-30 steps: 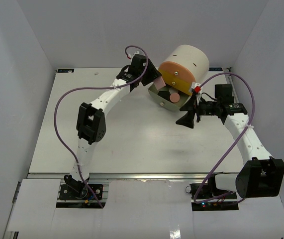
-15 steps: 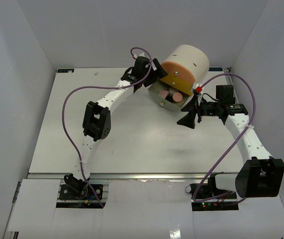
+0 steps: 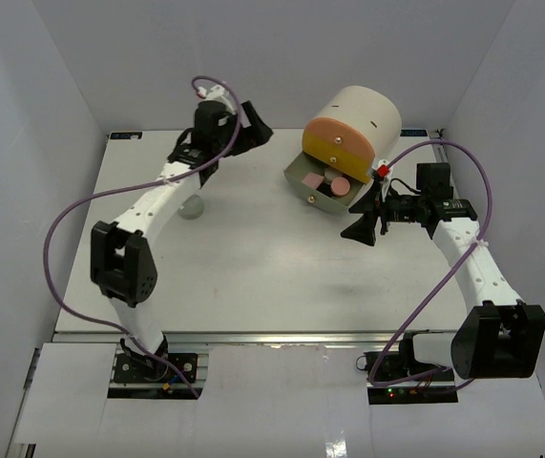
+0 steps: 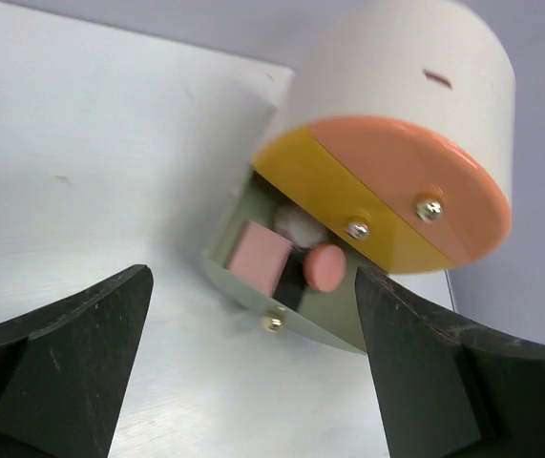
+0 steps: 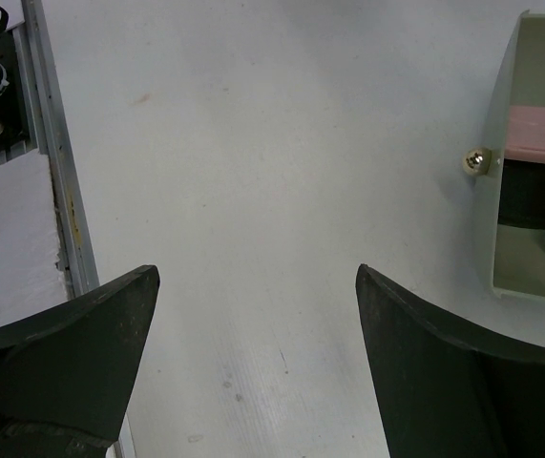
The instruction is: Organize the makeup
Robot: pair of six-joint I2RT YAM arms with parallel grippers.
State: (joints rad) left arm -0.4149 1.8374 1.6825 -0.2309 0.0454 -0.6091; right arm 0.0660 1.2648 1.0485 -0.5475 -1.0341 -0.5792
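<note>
Top external view: left gripper (image 3: pixel 256 131) has swung away to the left of the cream cylinder (image 3: pixel 363 114), jaws spread and empty. Right gripper (image 3: pixel 365 215) hangs agape beside its open grey drawer (image 3: pixel 296 176). Inside that drawer lie one flat pink square (image 4: pixel 261 258), one round pink compact (image 4: pixel 324 267) and one black case (image 4: pixel 294 283).

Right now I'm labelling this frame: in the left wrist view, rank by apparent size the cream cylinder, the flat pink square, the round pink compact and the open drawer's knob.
1. cream cylinder, by far
2. flat pink square
3. round pink compact, only slightly smaller than the square
4. drawer knob
</note>
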